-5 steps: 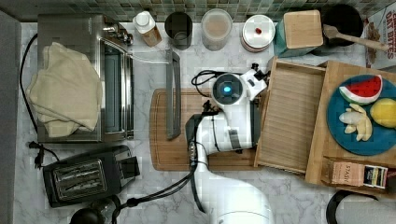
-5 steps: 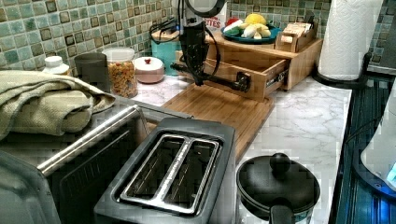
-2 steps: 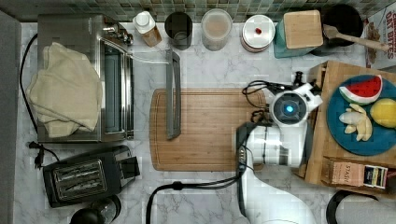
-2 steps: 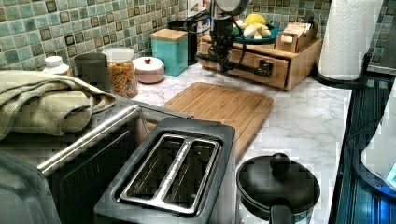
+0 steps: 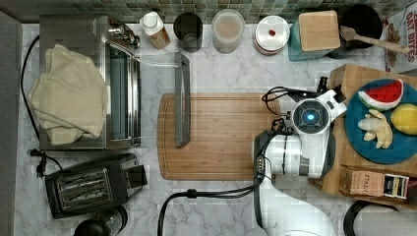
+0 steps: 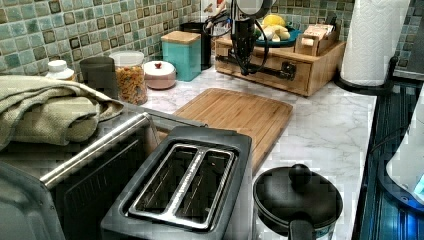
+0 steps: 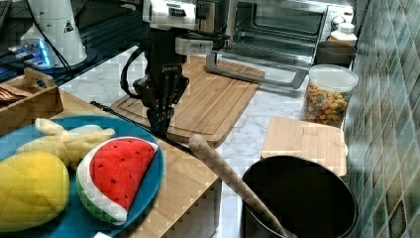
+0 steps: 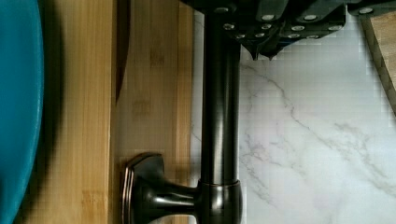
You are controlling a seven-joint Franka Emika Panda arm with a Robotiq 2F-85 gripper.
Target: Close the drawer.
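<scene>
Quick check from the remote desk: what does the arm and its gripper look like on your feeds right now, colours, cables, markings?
The arm is glossy white with dark grey joint bands. A round cap glowing blue sits on its wrist in the top view. Black cables loop beside the wrist, and a thicker black cable runs across the marble counter. The gripper is black with small white lettering, too small to read.

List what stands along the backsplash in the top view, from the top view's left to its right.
Bottle → dark cup → clear jar → white lidded bowl → teal canister with wooden lid → black pot with wooden spoon.
</scene>
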